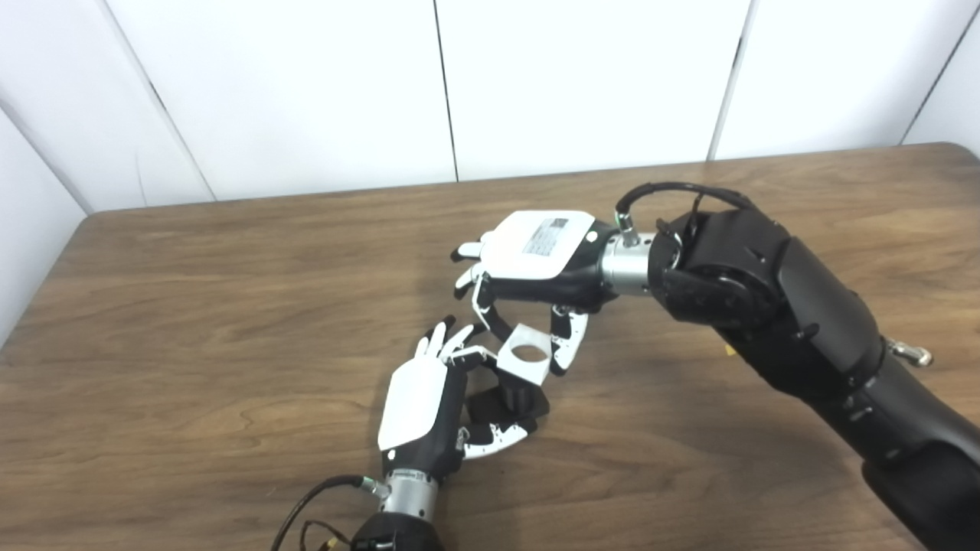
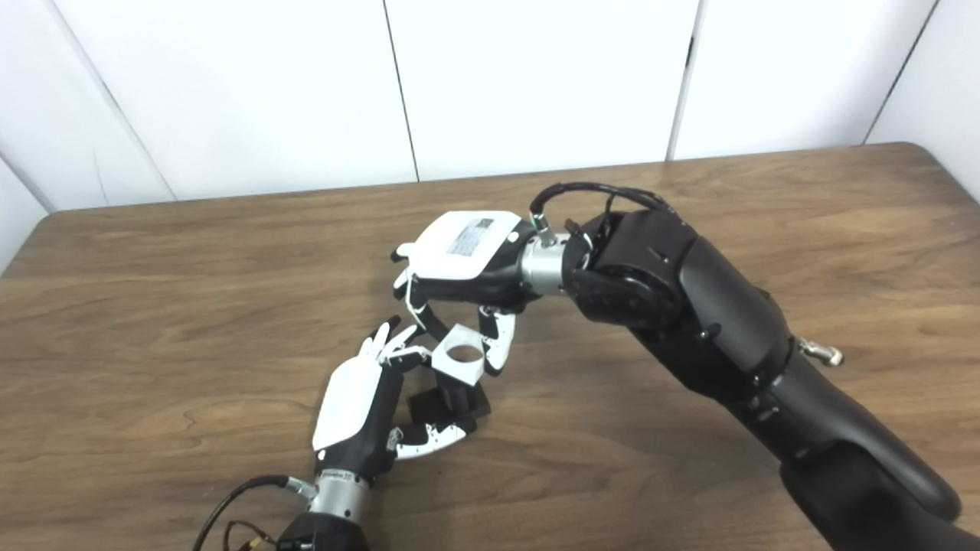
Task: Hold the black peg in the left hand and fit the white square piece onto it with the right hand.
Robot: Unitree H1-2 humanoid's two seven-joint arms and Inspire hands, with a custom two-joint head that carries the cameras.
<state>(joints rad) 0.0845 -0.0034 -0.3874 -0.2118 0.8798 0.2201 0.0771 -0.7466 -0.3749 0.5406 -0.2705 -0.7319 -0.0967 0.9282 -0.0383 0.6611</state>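
Setting: wooden table (image 1: 191, 306), white panel wall (image 1: 306, 92) behind.
Left hand (image 1: 425, 405): fingers curled round the black peg (image 1: 514, 398), thumb under it; peg stands up out of the grasp, base sits by the thumb.
Right hand (image 1: 536, 264): pointing left, nearly level, pinching the white square piece (image 1: 527, 353) by opposite edges.
Piece vs peg: round hole faces up, piece sits right over the peg top, between right fingers and left fingertips; seated or only touching, cannot tell.
Handling: both look like rigid light plastic, smooth, likely slippery; edge pinch is best, keeps the hole free.
Fit: probably snug, needs hole square to peg.
Writing: label on the right hand's back, too blurred to read.
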